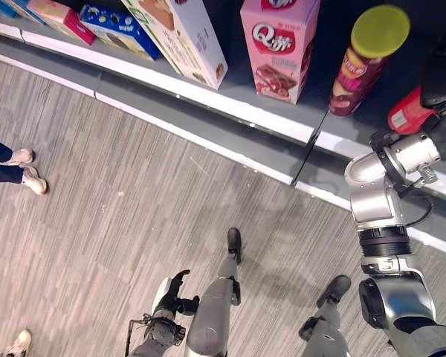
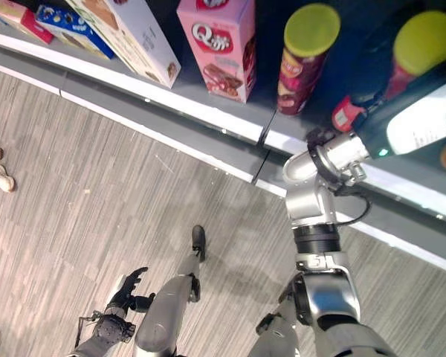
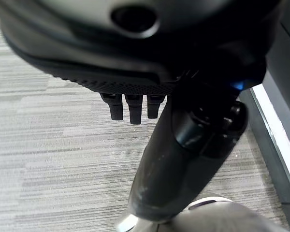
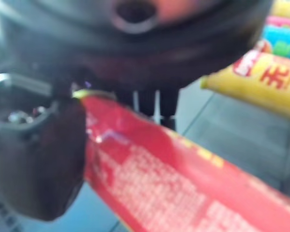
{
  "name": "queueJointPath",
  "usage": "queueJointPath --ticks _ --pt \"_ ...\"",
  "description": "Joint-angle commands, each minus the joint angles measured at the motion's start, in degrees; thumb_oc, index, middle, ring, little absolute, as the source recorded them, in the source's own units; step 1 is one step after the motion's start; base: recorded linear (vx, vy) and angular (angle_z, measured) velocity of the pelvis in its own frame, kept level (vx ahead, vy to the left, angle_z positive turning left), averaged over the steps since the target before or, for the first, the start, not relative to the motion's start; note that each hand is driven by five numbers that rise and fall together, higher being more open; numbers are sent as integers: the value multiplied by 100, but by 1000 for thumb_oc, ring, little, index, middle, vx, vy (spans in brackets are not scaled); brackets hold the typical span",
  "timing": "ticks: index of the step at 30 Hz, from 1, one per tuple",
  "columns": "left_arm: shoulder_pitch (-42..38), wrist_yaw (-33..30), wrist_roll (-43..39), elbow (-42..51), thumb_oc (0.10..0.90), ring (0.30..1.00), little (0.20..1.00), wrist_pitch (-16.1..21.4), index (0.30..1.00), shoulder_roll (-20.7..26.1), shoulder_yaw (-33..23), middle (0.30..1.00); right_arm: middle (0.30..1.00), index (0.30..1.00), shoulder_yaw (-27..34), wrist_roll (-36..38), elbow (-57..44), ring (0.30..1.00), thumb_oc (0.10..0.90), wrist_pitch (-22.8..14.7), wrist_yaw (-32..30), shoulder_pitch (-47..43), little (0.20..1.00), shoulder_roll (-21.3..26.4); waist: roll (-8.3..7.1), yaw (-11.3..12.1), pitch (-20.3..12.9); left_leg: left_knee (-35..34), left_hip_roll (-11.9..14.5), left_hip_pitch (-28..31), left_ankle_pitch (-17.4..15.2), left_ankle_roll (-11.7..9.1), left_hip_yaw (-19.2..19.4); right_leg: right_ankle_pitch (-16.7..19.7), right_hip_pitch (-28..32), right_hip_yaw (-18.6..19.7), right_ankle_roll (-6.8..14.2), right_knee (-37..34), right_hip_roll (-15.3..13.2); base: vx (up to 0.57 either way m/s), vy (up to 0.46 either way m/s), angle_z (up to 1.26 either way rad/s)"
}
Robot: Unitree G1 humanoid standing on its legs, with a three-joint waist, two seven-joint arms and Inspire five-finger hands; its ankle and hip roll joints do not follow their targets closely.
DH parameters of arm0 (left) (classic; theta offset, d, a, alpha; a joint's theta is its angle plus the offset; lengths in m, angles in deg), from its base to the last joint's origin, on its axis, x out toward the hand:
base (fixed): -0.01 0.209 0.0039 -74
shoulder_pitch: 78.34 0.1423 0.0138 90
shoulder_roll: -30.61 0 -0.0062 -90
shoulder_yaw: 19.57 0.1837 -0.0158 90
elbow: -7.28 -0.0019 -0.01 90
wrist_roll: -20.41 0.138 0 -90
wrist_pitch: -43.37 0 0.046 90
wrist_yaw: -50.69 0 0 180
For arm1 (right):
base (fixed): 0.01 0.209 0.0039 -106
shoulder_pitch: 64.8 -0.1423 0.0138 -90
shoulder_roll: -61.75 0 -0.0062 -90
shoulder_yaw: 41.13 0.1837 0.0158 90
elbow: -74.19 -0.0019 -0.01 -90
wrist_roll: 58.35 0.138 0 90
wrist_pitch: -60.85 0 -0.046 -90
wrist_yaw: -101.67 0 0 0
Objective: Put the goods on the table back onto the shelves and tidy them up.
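Right hand (image 4: 38,159): gripping a red can (image 4: 193,193) in its own wrist view, thumb on one side and fingers behind it; in the eye views the arm is reaching into the shelf at the right of the frame.
Red can, eye views (image 2: 347,113): showing at right, yellow-green lid (image 2: 428,39) pointing up-frame, body partly hidden behind the forearm; whether it is resting on the shelf board cannot be told.
Left hand (image 1: 173,291): hanging low at bottom centre-left of the frame, fingers loosely straight, holding nothing.
Shelf (image 1: 208,100): running diagonally across the top of the frame, white-edged.
Maroon can (image 1: 359,71): standing on the shelf with a yellow-green lid, just left of the red can.
Pink box (image 1: 276,44): standing upright left of the maroon can.
White box (image 1: 182,33): tilting, further left.
Blue box (image 1: 119,26): lying in the upper left.
Yellow cans (image 4: 261,79): standing past the red can in the right wrist view.
Person's shoes (image 1: 28,169): standing on the grey floor (image 1: 134,216) at the left edge.
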Motion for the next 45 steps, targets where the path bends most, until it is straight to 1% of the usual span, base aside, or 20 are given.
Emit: queueJointPath --ticks 1,5,6,7,11,19,21,22,24,25,27,28,29,30,31,32,33,37,45 --pt "-98 -298 240 121 800 900 900 329 900 30 212 900 300 300 -86 -671 -429 300 400 -193 -151 -437 300 610 71 22 -278 567 -33 -486 -723 -175 -363 -528 -361 262 -81 538 -182 0 0 0" --pt "-85 -365 238 208 800 900 900 350 900 51 180 900 300 300 -134 -739 -489 300 400 -147 -149 -520 300 682 109 30 -259 572 -63 -582 -737 -174 -351 -519 -511 311 -52 589 -248 -1 8 0" --pt "-69 -368 214 258 800 900 900 367 900 62 163 900 300 300 -151 -771 -499 300 400 -99 -143 -560 300 770 141 17 -232 585 -98 -649 -727 -173 -326 -502 -599 341 -43 623 -277 -106 41 -4" --pt "-57 -373 208 266 800 900 900 372 900 69 159 900 300 300 -153 -775 -488 300 400 -73 -144 -574 300 801 166 18 -190 610 -99 -712 -628 -131 -263 -410 -663 280 -80 646 -307 -114 48 -4" --pt "-15 -395 169 298 800 900 900 382 900 45 109 900 300 300 -143 -789 -405 300 400 68 -180 -627 300 953 203 -10 -169 544 -116 -757 -590 -129 -229 -377 -766 332 -55 662 -337 -24 18 -5" --pt "-17 -428 142 292 800 900 900 376 900 69 -2 900 300 300 -2 -805 -283 300 400 288 -287 -549 300 1072 149 -61 -161 501 -62 -713 -570 -153 -195 -365 -761 341 -59 639 -293 5 -14 -1" --pt "-8 -417 102 303 800 900 900 380 900 76 -13 900 300 300 7 -782 -249 300 400 308 -300 -560 300 1074 140 -68 -162 492 -53 -701 -565 -161 -195 -366 -750 341 -63 630 -283 54 -37 -2" --pt "-7 -414 90 299 800 900 900 377 900 74 -22 900 300 300 7 -787 -230 300 400 321 -295 -566 300 1088 119 -75 -201 456 -46 -651 -656 -206 -248 -456 -700 406 -22 606 -262 90 -46 0" --pt "-13 -394 71 282 800 900 900 377 900 71 -14 900 300 300 14 -714 -117 300 400 280 -288 -551 300 1062 98 -91 -180 437 -17 -642 -646 -215 -255 -454 -692 394 -23 589 -231 18 -48 1" --pt "-9 -395 72 282 800 900 900 380 900 75 -10 900 354 354 16 -711 -111 354 436 275 -293 -548 354 1061 109 -90 -142 469 -17 -690 -550 -173 -198 -367 -736 326 -66 607 -243 -62 -22 1" --pt "-32 -408 62 273 800 900 900 382 900 67 -2 900 766 766 15 -585 -24 766 711 170 -298 -560 766 958 111 -90 -132 444 -7 -684 -539 -177 -196 -366 -731 320 -66 596 -234 7 -13 -2" --pt "-45 -404 71 268 800 900 900 375 900 58 -3 900 665 665 15 -532 21 665 643 117 -300 -555 665 915 95 -91 -167 399 0 -633 -630 -222 -258 -455 -682 383 -25 570 -215 0 0 0" --pt "-60 -413 71 257 800 900 900 385 900 46 17 900 900 900 48 -358 89 900 800 -40 -304 -529 900 768 102 -91 -116 435 2 -683 -533 -181 -203 -366 -721 308 -70 589 -223 0 0 0" --pt "-65 -414 75 251 800 900 900 384 900 43 24 900 900 900 44 -291 151 900 800 -115 -288 -520 900 724 101 -89 -112 438 0 -682 -535 -178 -205 -364 -719 306 -72 589 -220 0 0 0" --pt "-69 -412 70 234 800 900 900 385 900 39 30 900 900 900 49 -223 186 900 800 -186 -288 -521 900 676 93 -85 -146 404 8 -622 -646 -227 -265 -468 -667 366 -28 575 -203 0 0 0" --pt "-66 -415 67 228 800 900 900 384 900 37 39 900 900 900 80 -128 229 900 800 -240 -305 -508 900 621 111 -87 -105 436 3 -679 -540 -176 -214 -366 -718 304 -75 589 -216 94 -16 1" --pt "-68 -426 63 221 800 900 900 378 900 29 37 900 900 900 93 -26 294 900 800 -322 -324 -491 900 546 94 -88 -144 402 5 -619 -654 -226 -273 -464 -657 366 -25 564 -199 0 0 0" --pt "-77 -452 57 159 800 900 900 359 900 2 53 900 900 900 111 180 349 900 800 -528 -381 -410 900 431 73 -87 -138 417 -2 -608 -671 -224 -294 -477 -625 337 -29 567 -192 24 -6 0" --pt "-30 -476 47 134 800 900 900 354 900 -1 63 900 900 900 139 177 348 900 800 -501 -454 -339 900 416 3 -81 -166 419 8 -584 -684 -227 -329 -469 -572 298 -28 541 -164 0 0 0"
